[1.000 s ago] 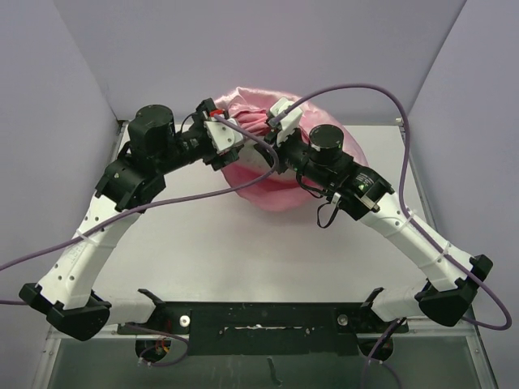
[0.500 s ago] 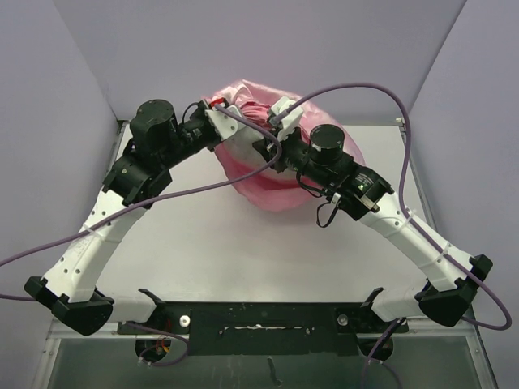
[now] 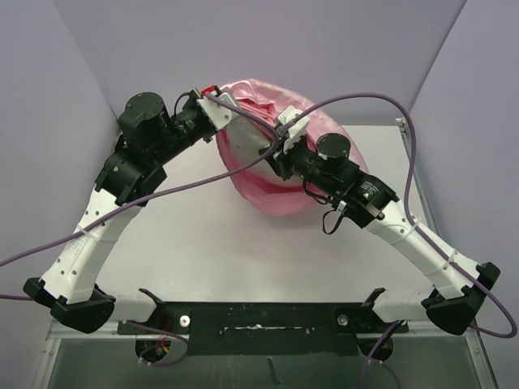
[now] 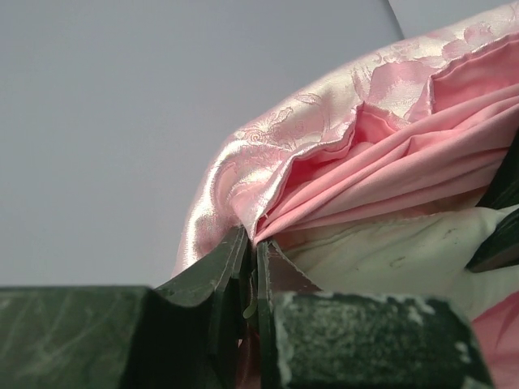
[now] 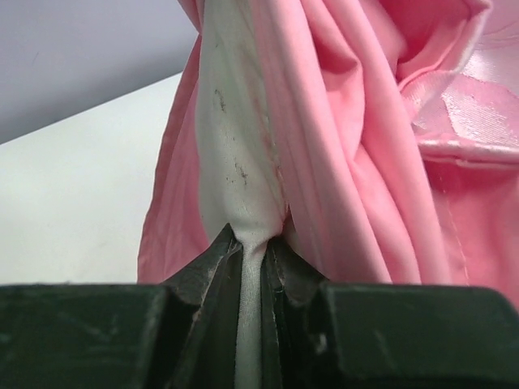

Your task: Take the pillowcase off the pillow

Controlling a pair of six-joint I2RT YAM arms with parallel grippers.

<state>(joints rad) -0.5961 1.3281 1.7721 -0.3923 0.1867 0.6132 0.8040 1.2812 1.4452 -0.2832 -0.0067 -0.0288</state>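
Observation:
The shiny pink pillowcase [image 3: 272, 190] hangs bunched over the back middle of the table, with the off-white pillow [image 3: 247, 146] showing at its open mouth. My left gripper [image 3: 229, 108] is at the mouth's upper left edge. In the left wrist view it [image 4: 253, 247] is shut on the pillowcase [image 4: 324, 130] hem, with the pillow [image 4: 381, 251] just to the right. My right gripper [image 3: 277, 154] reaches into the opening. The right wrist view shows it [image 5: 255, 243] shut on a pinched fold of the pillow [image 5: 231, 138], with pillowcase [image 5: 365, 162] folds on both sides.
The white table [image 3: 203, 243] extends in front of the bundle. Grey walls [image 3: 73, 97] close in the left, back and right. Purple cables [image 3: 365, 89] arc over both arms and across the pillowcase. A black mounting bar [image 3: 259, 316] runs along the near edge.
My left gripper has shut on the pillowcase hem. My right gripper kept its hold on the pillow and shifted slightly right.

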